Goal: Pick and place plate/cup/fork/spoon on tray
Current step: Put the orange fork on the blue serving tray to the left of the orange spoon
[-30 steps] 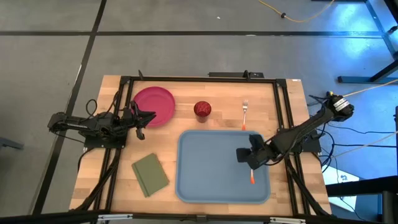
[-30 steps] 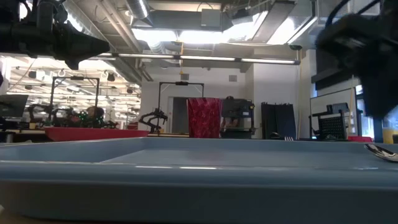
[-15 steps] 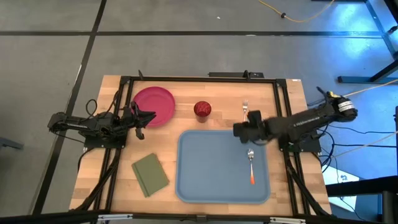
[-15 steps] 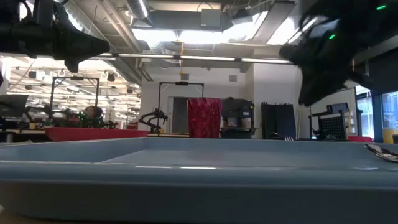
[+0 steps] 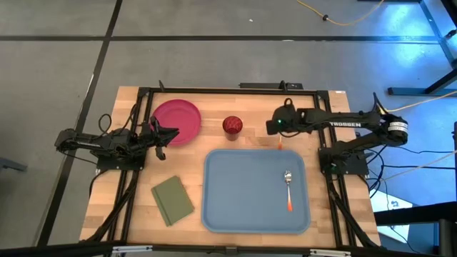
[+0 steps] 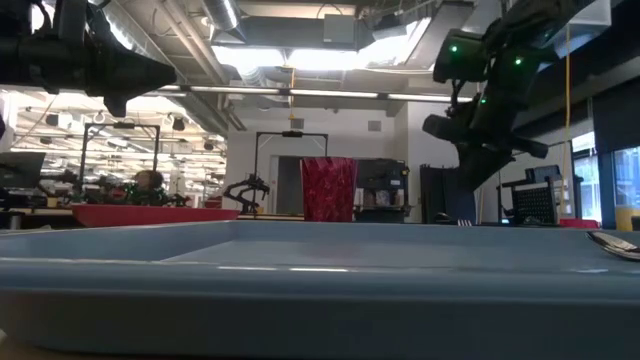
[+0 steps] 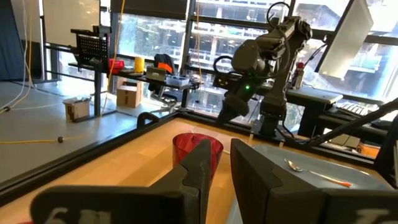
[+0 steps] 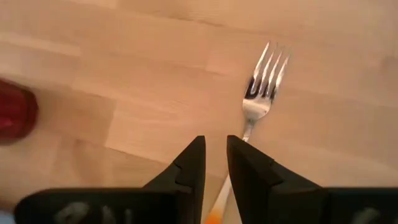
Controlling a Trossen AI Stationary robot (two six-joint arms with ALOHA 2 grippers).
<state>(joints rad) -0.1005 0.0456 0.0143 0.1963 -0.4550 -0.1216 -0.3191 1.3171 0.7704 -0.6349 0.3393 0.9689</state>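
Observation:
The silver fork (image 8: 261,93) with an orange handle end (image 5: 280,145) lies on the wooden table past the light-blue tray's (image 5: 235,193) far edge. My right gripper (image 8: 216,168) hovers above it, pointing down, its fingers shut to a narrow slit and empty; it also shows in the high view (image 5: 275,127). The spoon (image 5: 288,187) lies on the tray's right part. The dark-red cup (image 5: 232,126) stands upright on the table, and the magenta plate (image 5: 176,121) lies flat to its left. My left gripper (image 5: 175,133) waits beside the plate, shut and empty.
An olive-green square (image 5: 173,199) lies on the table left of the tray. A black frame (image 5: 228,90) runs along the table's far edge and sides. The cup stands about a hand's width left of the fork.
My right gripper has gone from above the spoon on the tray's right part toward the table's far edge and now hangs over the fork. The spoon has stayed lying on the tray.

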